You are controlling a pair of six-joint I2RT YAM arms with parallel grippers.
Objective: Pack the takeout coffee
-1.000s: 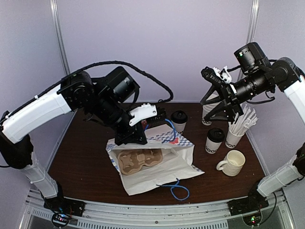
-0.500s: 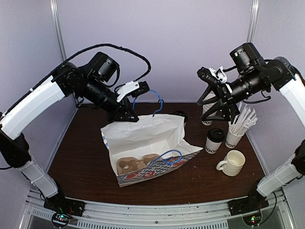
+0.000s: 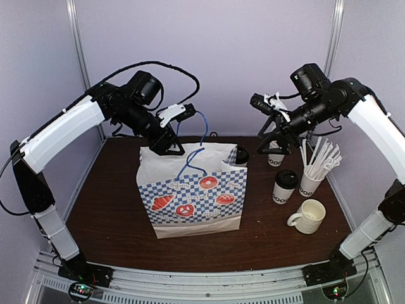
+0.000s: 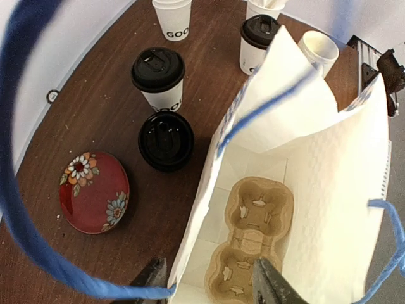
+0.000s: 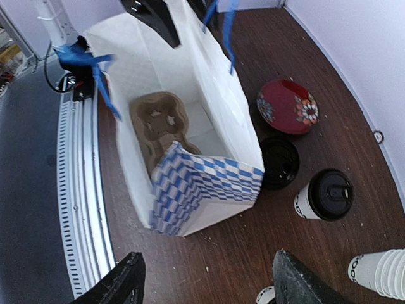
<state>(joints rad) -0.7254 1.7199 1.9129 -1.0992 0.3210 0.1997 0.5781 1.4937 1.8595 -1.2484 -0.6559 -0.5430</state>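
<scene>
A white paper bag [image 3: 190,190] with blue checks and blue cord handles stands upright mid-table. The brown pulp carrier [image 4: 253,237] lies on its floor, empty, also seen in the right wrist view [image 5: 158,126]. My left gripper [image 3: 169,147] hovers over the bag's rear left rim, open [image 4: 212,288]; the rim and a blue handle [image 4: 38,253] pass between its fingers. A lidded coffee cup and a loose black lid stand behind the bag, a second lidded cup to its right. My right gripper [image 3: 273,130] hangs open, high to the bag's right, holding nothing [image 5: 212,285].
A stack of lidless white cups [image 3: 274,156] stands at the back right, with a cup of straws [image 3: 311,180] and a cream mug [image 3: 308,215] nearer. A red flowered plate [image 4: 93,191] lies behind the bag.
The bag went from lying flat to standing upright, pulled up by my left gripper, whose jaws have now parted. The right arm drifted slightly left, still open.
</scene>
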